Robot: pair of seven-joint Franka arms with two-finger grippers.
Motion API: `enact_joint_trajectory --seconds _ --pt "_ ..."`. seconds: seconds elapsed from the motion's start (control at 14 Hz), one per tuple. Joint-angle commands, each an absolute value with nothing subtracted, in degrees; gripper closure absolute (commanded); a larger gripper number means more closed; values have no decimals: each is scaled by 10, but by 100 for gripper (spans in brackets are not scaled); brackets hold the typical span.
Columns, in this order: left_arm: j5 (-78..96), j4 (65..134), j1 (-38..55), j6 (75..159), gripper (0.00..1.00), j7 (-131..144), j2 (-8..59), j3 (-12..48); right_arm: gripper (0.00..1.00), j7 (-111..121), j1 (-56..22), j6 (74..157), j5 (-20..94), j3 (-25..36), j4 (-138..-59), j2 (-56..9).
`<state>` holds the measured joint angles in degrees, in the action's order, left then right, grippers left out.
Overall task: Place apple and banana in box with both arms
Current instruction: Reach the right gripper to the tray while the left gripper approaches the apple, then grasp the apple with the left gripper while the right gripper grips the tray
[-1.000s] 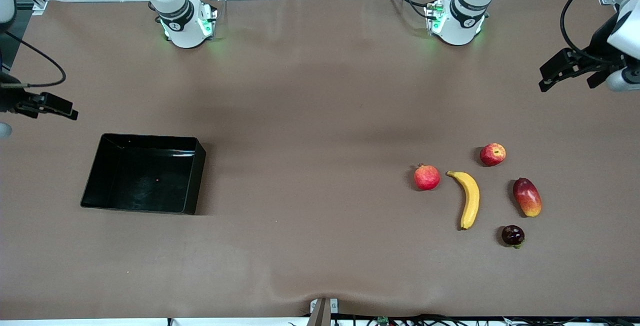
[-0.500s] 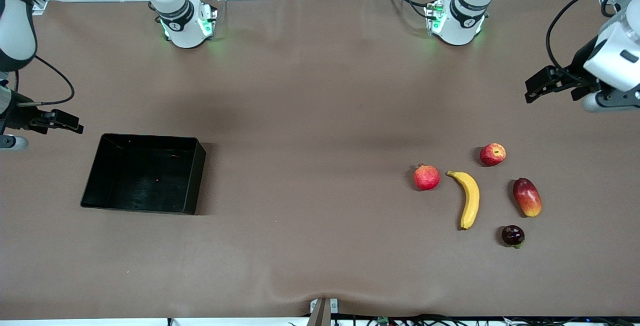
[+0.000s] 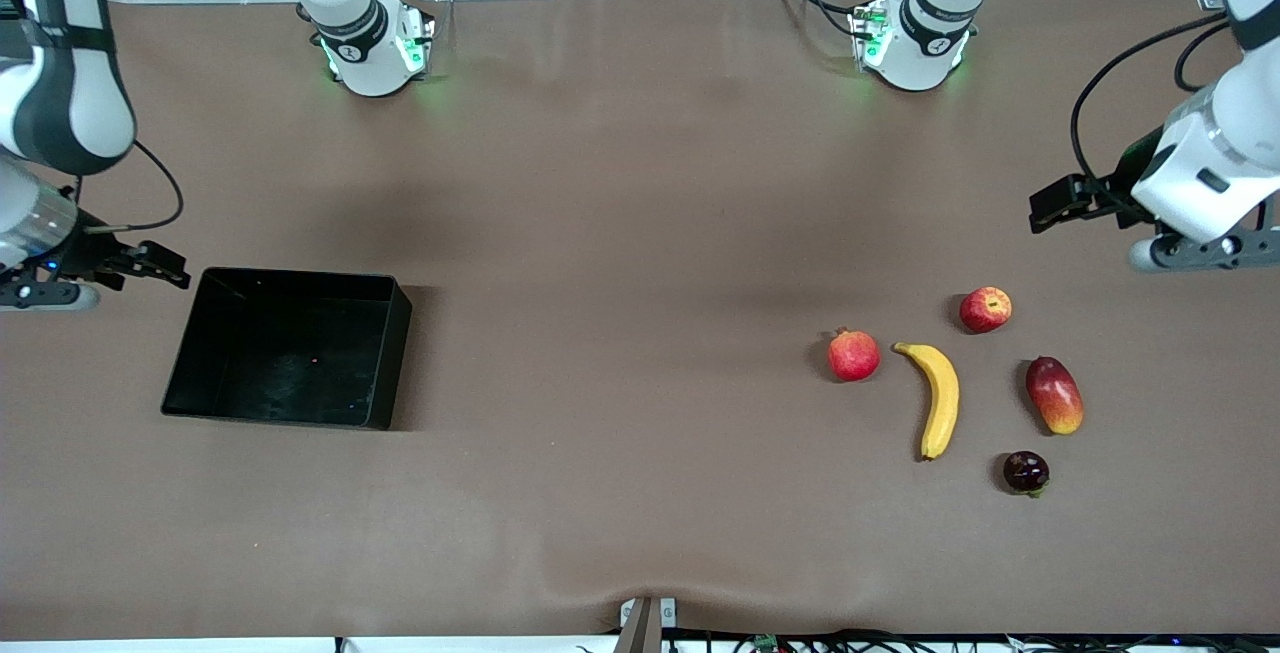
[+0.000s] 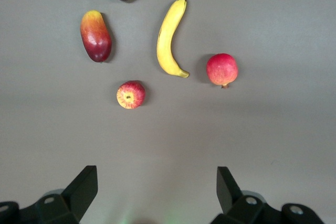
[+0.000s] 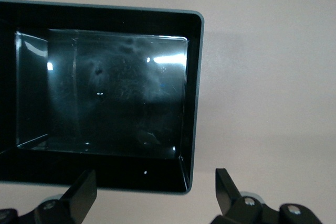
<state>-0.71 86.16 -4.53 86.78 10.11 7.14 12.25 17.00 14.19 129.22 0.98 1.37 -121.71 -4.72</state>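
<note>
Brown table [image 3: 640, 233] bears box [image 3: 385, 353], apple [image 3: 985, 309], banana [image 3: 941, 398], other fruit

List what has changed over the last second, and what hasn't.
Both arms have swung in over the table. The left gripper, open and empty, has moved toward the apple and now hangs over bare cloth short of it. The right gripper, also open and empty, has come closer to the box. Nothing was taken or let go. The banana, the other fruit and the box lie where they were.
</note>
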Motion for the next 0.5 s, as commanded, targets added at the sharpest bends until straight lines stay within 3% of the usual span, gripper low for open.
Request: enact_joint_trajectory --seconds 0.0,0.43 --pt "-15 874 -48 878 0 104 74 127 0 200 156 1346 13 5 -1219 -85" --pt "-15 984 -52 1011 0 104 77 127 0 219 168 1425 19 5 -1215 -164"
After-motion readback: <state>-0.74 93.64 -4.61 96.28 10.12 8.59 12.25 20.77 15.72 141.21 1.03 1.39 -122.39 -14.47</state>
